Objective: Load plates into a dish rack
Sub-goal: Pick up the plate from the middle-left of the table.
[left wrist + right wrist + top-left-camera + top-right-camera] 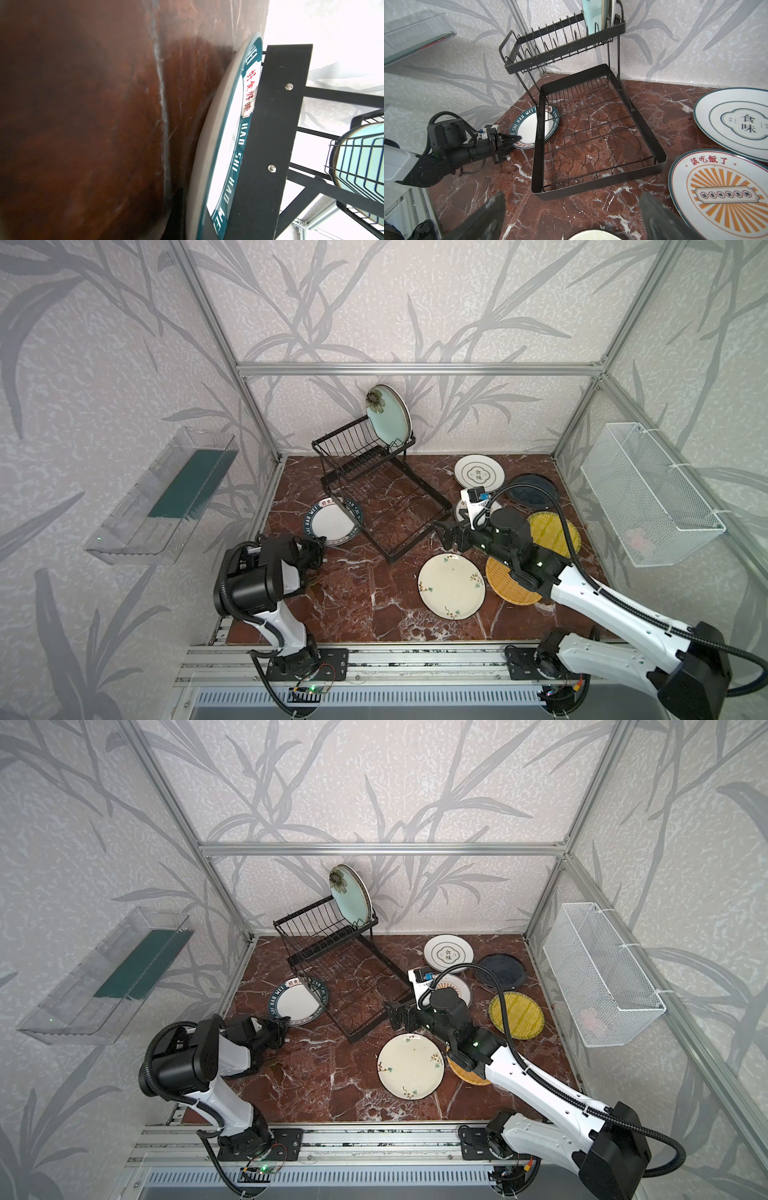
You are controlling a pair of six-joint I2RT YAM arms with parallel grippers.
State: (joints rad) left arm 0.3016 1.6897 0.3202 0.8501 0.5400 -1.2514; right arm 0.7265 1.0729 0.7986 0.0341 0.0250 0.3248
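The black wire dish rack (419, 537) (598, 185) stands at the back middle of the table. A pale green plate (386, 416) (361, 158) is upright in its upper basket. A teal-rimmed white plate (332, 522) (226, 135) lies partly under the rack's left side. My left gripper (323, 542) (518, 143) is shut on that plate's near rim. My right gripper (442, 534) (572, 195) hangs open and empty between the rack's front and a cream floral plate (451, 591). An orange sunburst plate (720, 191) lies flat to its right.
More plates lie at the right: a white one with a teal emblem (478, 475), a dark blue one (532, 491) and two yellow woven discs (555, 533) (509, 587). A clear plastic bin (166, 497) hangs on the left wall and a white mesh basket (648, 493) on the right wall.
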